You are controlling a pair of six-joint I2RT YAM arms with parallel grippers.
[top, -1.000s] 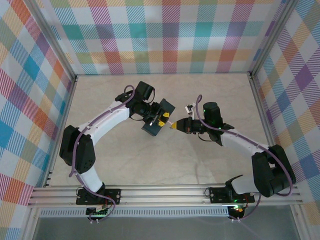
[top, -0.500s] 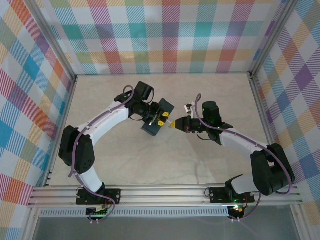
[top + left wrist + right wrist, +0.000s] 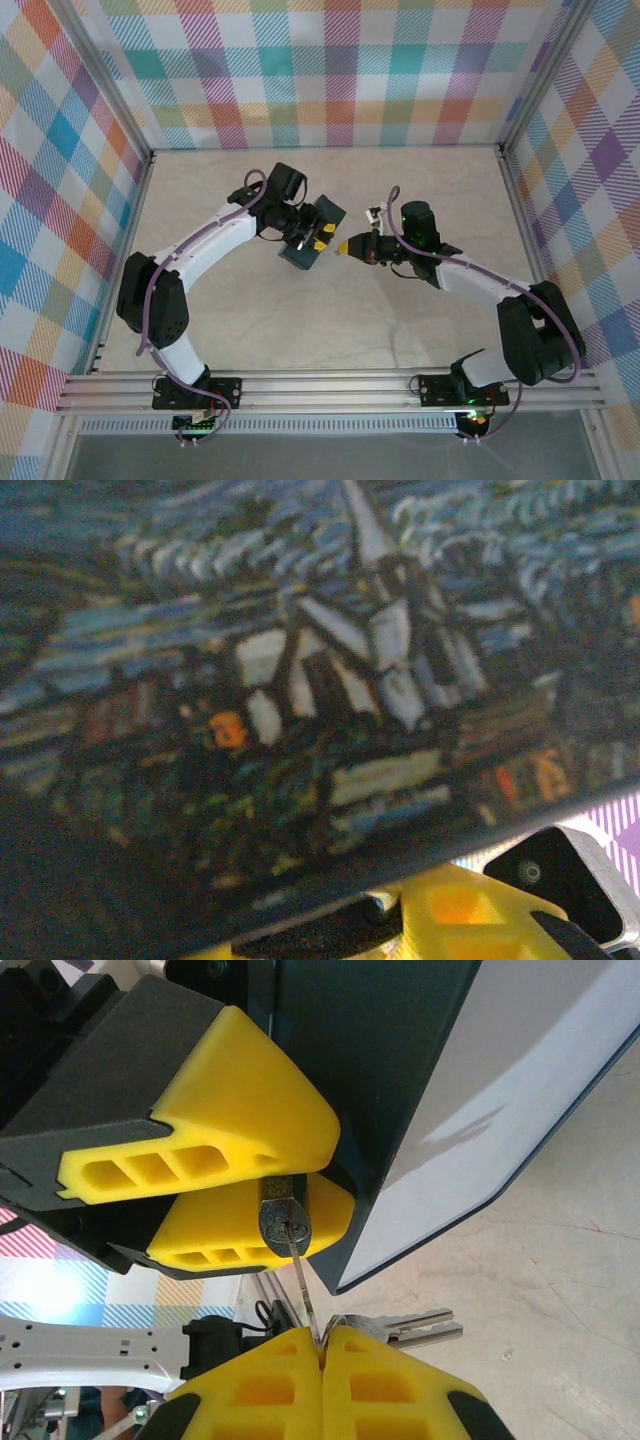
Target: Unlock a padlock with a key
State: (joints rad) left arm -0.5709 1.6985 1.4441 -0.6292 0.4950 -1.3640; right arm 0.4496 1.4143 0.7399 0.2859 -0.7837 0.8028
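My right claw is pinched shut on the key, whose thin flat blade has its tip in the keyway of the padlock. My left claw clamps that small, pitted grey body just beside the painted tin, above the middle of the worktop. I judge the turn should go about the blade's own axis, with no sideways pull and the left grip firm. Smooth metal may slip in ribbed plastic.

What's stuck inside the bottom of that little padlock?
A thin key enters the keyhole of the padlock, pinched by the right gripper. Its tip is hidden inside, so depth cannot be told.
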